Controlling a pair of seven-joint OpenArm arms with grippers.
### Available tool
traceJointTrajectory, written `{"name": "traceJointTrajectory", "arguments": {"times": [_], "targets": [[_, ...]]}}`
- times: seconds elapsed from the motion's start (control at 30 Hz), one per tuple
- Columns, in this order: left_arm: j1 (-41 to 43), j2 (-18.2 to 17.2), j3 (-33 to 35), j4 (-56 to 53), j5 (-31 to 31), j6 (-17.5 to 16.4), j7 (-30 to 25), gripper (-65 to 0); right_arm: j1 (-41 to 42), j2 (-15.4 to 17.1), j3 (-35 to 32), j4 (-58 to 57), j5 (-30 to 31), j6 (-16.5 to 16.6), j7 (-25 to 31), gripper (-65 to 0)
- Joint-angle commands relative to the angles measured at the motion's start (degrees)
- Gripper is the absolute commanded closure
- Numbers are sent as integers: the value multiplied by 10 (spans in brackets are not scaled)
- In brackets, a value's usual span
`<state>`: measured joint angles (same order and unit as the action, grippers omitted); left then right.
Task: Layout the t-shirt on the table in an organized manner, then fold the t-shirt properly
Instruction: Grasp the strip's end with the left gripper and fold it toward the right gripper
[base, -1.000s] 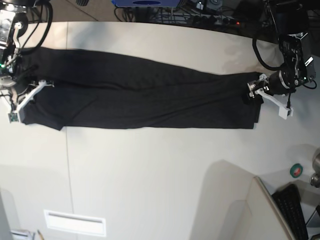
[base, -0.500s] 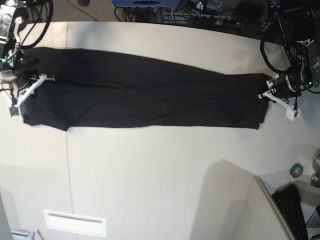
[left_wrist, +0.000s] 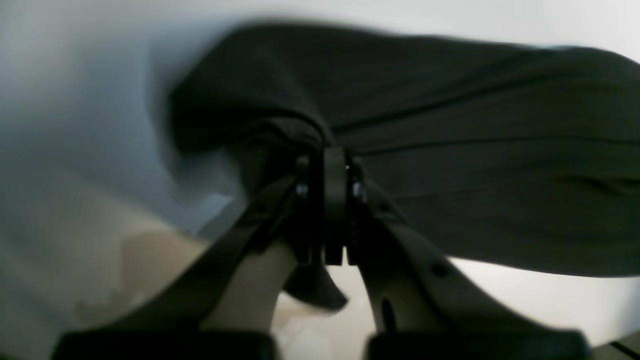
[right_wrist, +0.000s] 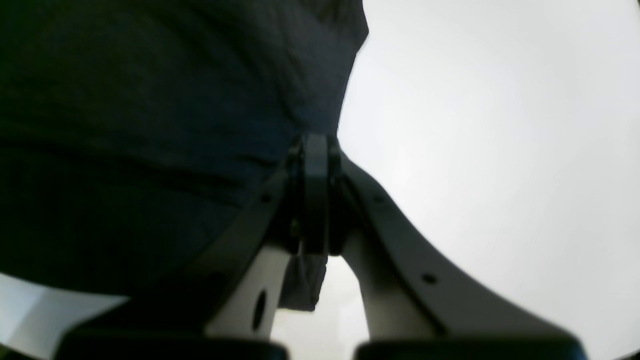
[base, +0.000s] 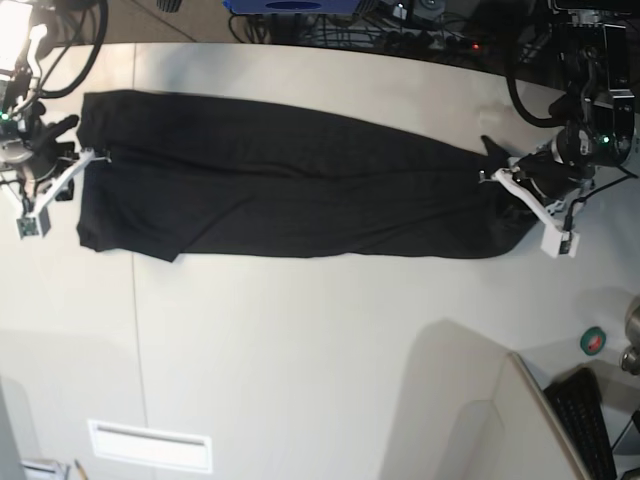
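Left claw (left_wrist: 334, 165) pinches a shirt (base: 300, 190) end; right claw is shut, empty, near the other
Left clamped on cloth; likely to pull it taut and flat along the bench (base: 300, 350)

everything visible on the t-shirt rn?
The t-shirt is plain black, soft-looking cloth with no print showing. It is stretched into a long, narrow band across the table, with lengthwise creases and a small flap at its lower corner nearest the right hand. One end is pinched: the left hand is shut on it, the right hand is shut on nothing near the other. The wrist views show cloth bunched at the left hand's closed jaws only.
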<state>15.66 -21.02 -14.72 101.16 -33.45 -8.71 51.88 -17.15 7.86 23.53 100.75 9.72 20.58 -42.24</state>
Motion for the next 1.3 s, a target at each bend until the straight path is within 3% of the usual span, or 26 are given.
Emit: {"name": "traceJointTrajectory", "arguments": {"times": [0.0, 0.23, 0.43, 0.67, 0.83, 1.27], "targets": [[-1, -1, 7, 8, -2, 5, 0, 0, 3, 8, 3, 14, 2, 0, 10, 0], [-55, 30, 132, 7, -2, 9, 5, 0, 3, 8, 2, 17, 2, 0, 10, 0], [-116, 59, 231, 3, -3, 81, 69, 0, 1, 8, 4, 14, 0, 0, 9, 0], [-149, 81, 308, 4, -3, 87, 100, 0, 1, 8, 5, 14, 0, 0, 9, 0], [-150, 84, 344, 3, -3, 89, 100, 0, 1, 8, 5, 14, 0, 0, 9, 0], [-152, 91, 348, -20, -6, 89, 100, 0, 1, 8, 5, 14, 0, 0, 9, 0]]}}
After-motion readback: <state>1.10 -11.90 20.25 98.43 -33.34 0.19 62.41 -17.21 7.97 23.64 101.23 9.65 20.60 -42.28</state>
